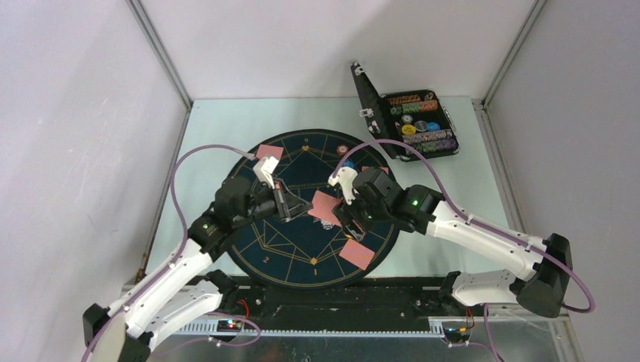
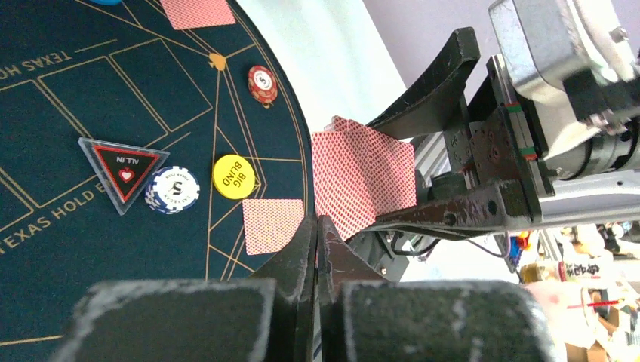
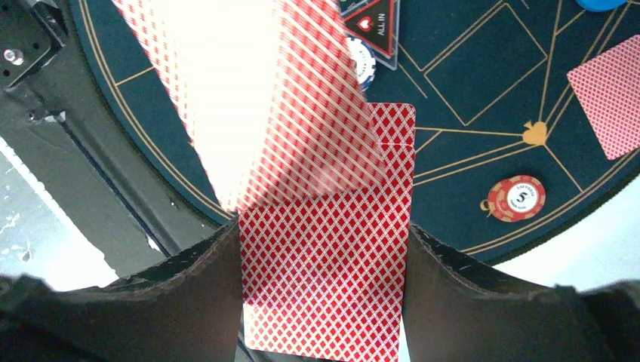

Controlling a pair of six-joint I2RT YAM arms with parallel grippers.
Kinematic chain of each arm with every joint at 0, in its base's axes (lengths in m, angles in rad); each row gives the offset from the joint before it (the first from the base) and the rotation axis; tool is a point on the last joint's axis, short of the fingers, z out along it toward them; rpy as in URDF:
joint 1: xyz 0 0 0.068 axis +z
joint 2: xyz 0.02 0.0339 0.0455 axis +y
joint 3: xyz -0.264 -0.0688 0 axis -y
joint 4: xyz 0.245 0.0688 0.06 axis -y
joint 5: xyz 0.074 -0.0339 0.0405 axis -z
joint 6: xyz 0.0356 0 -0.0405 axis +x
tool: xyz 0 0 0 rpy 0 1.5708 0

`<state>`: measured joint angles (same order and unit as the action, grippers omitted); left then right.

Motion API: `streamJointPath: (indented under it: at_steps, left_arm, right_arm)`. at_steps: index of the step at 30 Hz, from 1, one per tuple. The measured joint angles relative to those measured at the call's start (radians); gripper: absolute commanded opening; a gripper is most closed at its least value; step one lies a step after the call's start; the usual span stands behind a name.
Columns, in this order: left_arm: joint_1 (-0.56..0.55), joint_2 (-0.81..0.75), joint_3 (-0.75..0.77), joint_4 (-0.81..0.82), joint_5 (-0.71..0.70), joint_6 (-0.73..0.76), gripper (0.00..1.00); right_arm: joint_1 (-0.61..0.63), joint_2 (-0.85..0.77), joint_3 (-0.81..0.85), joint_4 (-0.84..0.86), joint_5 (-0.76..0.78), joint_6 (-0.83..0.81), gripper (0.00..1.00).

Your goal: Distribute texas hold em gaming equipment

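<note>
My right gripper (image 3: pixel 324 253) is shut on a deck of red-backed playing cards (image 3: pixel 324 302), one finger on each long edge, above the near part of the mat. My left gripper (image 2: pixel 318 230) is shut on the edge of one playing card (image 2: pixel 362 181) at that deck; this card rises slanted and blurred (image 3: pixel 256 98) close to the right wrist camera. Both grippers meet over the mat's middle, left (image 1: pixel 306 207) and right (image 1: pixel 343 220). Single cards (image 1: pixel 269 151) (image 1: pixel 357 254) (image 1: pixel 375 170) lie face down on the mat. A triangular marker (image 2: pixel 124 170), a blue-white disc (image 2: pixel 173 190), a yellow disc (image 2: pixel 234 176) and a red disc (image 2: pixel 263 83) lie there too.
The round dark-blue mat (image 1: pixel 302 162) with gold lines covers the table's middle. An open black case (image 1: pixel 413 122) with rows of discs stands at the back right. Grey walls close in the left, right and back sides.
</note>
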<state>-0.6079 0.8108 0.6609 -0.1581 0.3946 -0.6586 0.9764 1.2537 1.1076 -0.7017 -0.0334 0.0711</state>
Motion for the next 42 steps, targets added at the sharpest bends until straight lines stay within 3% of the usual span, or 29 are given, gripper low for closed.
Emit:
streamJointPath:
  at_steps: [18, 25, 30, 31, 40, 42]
  left_arm:
    - [0.193, -0.245, -0.221, 0.060, 0.116, -0.172, 0.00]
    - [0.212, -0.222, -0.298, 0.168, 0.146, -0.234, 0.00]
    - [0.211, -0.098, -0.337, 0.271, 0.189, -0.265, 0.00]
    - [0.206, -0.060, -0.341, 0.283, 0.193, -0.268, 0.02]
    - [0.067, 0.153, -0.318, 0.198, 0.064, -0.198, 0.61]
    - [0.033, 0.200, -0.315, 0.192, 0.018, -0.175, 0.68]
  right_arm:
    - [-0.060, 0.000, 0.000, -0.022, 0.192, 0.063, 0.00]
    - [-0.083, 0.000, 0.000, -0.023, 0.256, 0.088, 0.00]
    - [-0.087, 0.000, 0.000, -0.024, 0.272, 0.098, 0.00]
    - [-0.087, 0.000, 0.000, -0.024, 0.273, 0.098, 0.00]
    - [-0.087, 0.000, 0.000, -0.027, 0.274, 0.098, 0.00]
    - [-0.088, 0.000, 0.000, -0.030, 0.274, 0.098, 0.00]
